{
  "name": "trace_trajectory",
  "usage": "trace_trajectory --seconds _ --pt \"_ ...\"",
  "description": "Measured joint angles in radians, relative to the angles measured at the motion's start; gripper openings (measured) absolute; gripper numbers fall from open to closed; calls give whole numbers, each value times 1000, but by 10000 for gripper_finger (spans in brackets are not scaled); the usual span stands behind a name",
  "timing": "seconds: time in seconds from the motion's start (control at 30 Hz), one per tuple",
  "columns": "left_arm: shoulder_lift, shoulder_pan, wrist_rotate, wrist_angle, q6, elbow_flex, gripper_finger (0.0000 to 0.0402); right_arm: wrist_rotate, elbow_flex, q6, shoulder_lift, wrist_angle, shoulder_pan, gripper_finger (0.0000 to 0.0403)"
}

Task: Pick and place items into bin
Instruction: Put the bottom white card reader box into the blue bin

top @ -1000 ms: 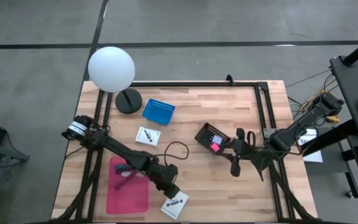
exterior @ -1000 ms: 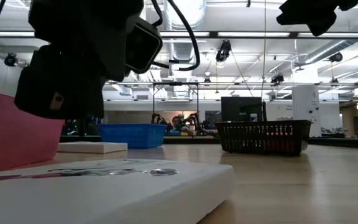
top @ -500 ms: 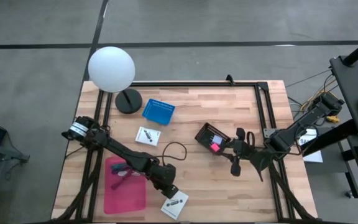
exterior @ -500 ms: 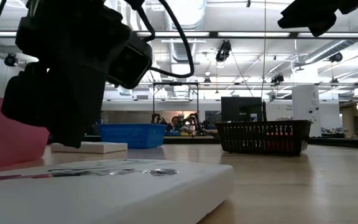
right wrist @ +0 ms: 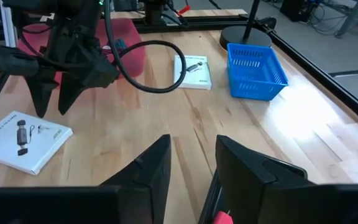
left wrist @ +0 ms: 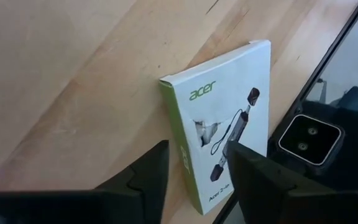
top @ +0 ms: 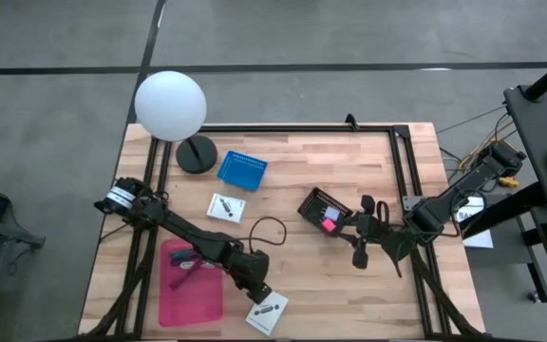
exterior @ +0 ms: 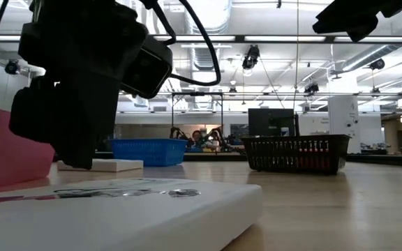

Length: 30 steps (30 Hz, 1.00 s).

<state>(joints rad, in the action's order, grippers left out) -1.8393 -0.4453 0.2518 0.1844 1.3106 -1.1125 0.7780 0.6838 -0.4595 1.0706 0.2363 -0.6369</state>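
A white boxed item [top: 267, 312] printed with a pen-like gadget lies flat near the table's front edge; it also shows in the left wrist view [left wrist: 229, 130] and the low view [exterior: 117, 209]. My left gripper [left wrist: 197, 180] hangs just above it, open, slanting down, its fingers over the box's end nearest the pink bin [top: 193, 290]. The bin holds a few small teal and purple things [top: 190, 261]. A second white box [top: 224, 207] lies farther back. My right gripper [top: 354, 236] waits open, raised, beside the black basket [top: 323, 209].
A blue basket [top: 242, 169] and a lamp with a white globe [top: 170, 103] on a round black base [top: 196, 154] stand at the back left. The black basket holds a pink thing [top: 329, 225]. A black frame rail [top: 402, 142] edges the table. Bare wood lies between the arms.
My left gripper has tipped its fingers farther down over the white box near the front edge; in the low view they have sunk lower. The box has not moved.
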Motion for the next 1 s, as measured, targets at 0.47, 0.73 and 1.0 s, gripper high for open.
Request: trace_trajectory --seconds 0.47,0.73,1.0 --pt "-4 -10 -75 -35 80 -20 233 0 0 26 0 33 0 114" --pt "-6 -28 -107 168 70 -149 221 0 0 23 0 62 0 105" --pt "-71 -35 -131 222 64 -199 221 0 -1 26 1 76 0 106"
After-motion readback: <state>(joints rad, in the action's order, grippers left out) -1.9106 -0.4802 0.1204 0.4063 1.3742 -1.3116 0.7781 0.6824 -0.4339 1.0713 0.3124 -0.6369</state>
